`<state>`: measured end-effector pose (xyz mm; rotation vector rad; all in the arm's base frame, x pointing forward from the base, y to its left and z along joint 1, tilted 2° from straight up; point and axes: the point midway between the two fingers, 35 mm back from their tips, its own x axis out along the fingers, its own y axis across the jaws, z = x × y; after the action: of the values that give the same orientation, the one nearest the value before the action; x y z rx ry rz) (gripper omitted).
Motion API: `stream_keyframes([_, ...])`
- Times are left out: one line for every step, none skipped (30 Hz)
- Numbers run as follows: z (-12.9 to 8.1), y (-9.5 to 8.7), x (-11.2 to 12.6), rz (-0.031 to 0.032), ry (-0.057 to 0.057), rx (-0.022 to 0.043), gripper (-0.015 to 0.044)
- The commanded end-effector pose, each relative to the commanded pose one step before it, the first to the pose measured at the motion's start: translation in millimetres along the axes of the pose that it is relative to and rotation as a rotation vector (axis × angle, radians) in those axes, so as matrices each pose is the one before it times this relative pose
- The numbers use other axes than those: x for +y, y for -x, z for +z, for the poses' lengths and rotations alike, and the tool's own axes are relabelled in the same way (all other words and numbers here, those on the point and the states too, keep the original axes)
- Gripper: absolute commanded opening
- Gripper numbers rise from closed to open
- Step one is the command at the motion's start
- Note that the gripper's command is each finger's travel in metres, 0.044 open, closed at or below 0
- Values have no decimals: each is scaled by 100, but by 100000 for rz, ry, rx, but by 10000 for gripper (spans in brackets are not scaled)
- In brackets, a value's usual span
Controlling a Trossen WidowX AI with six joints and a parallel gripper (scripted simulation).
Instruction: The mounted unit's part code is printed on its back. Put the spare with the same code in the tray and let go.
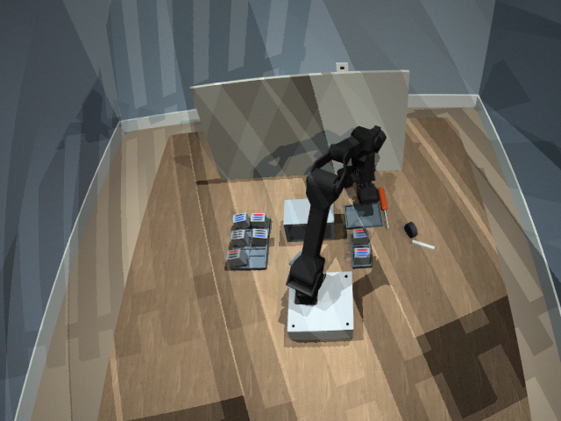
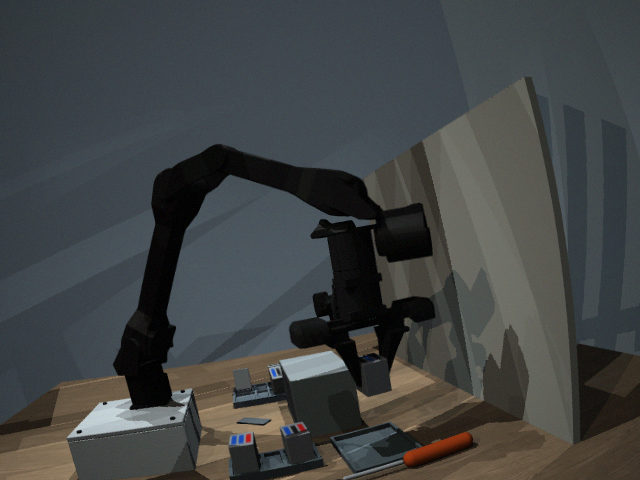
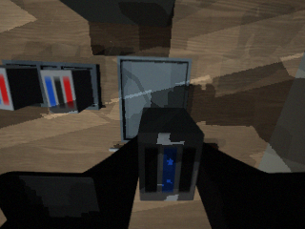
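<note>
My gripper point(image 1: 365, 194) point(image 2: 373, 357) point(image 3: 163, 139) is shut on a dark grey spare point(image 2: 376, 376) point(image 3: 169, 157) whose label shows a blue stripe between dark ones. It holds the spare upright in the air, close to the far edge of the shallow grey tray point(image 1: 369, 220) point(image 2: 372, 445) point(image 3: 152, 78). The mounted unit point(image 1: 296, 217) point(image 2: 320, 387) is a grey box left of the tray. Its back is hidden. A rack point(image 1: 361, 265) point(image 2: 273, 461) in front of the tray holds two spares; one point(image 3: 59, 91) has blue, black and red stripes.
A second rack point(image 1: 265, 258) with several spares lies left of the unit. An orange screwdriver point(image 1: 382, 199) point(image 2: 436, 448) lies right beside the tray. A black puck point(image 1: 410, 229) and a white stick point(image 1: 422, 245) lie further right. A tall panel point(image 1: 299, 122) point(image 2: 496, 258) stands just behind.
</note>
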<state>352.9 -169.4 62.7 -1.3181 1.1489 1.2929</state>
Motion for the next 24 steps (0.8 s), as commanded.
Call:
stream_keyframes([-27, -500, 53, 279, 464, 182, 0])
stream_keyframes([0, -96, 0, 0, 0, 0, 0])
stream_keyframes([1, -96, 0, 0, 0, 0, 0])
stream_keyframes([1, -96, 0, 0, 0, 0, 0])
stream_keyframes([1, -96, 0, 0, 0, 0, 0])
stream_keyframes([1, -96, 1, 0, 0, 0, 0])
stream_keyframes([1, -96, 1, 0, 0, 0, 0])
stream_keyframes([1, -96, 1, 0, 0, 0, 0])
stream_keyframes([2, -96, 2, 0, 0, 0, 0])
stream_keyframes([2, -96, 2, 0, 0, 0, 0])
stream_keyframes([2, -96, 2, 0, 0, 0, 0])
stream_keyframes([2, -96, 2, 0, 0, 0, 0])
stream_keyframes([2, -96, 3, 0, 0, 0, 0])
stream_keyframes([2, -96, 3, 1, 0, 0, 0])
stream_keyframes([3, -96, 3, 1, 0, 0, 0])
stream_keyframes([3, -96, 3, 1, 0, 0, 0])
stream_keyframes([3, -96, 4, 1, 0, 0, 0])
stream_keyframes([3, -95, 4, 1, 0, 0, 0])
stream_keyframes([3, -95, 4, 1, 0, 0, 0])
stream_keyframes([3, -95, 4, 1, 0, 0, 0])
stream_keyframes([4, -95, 5, 1, 0, 0, 0])
stream_keyframes([4, -95, 5, 1, 0, 0, 0])
stream_keyframes([4, -95, 5, 1, 0, 0, 0])
stream_keyframes([4, -95, 5, 1, 0, 0, 0])
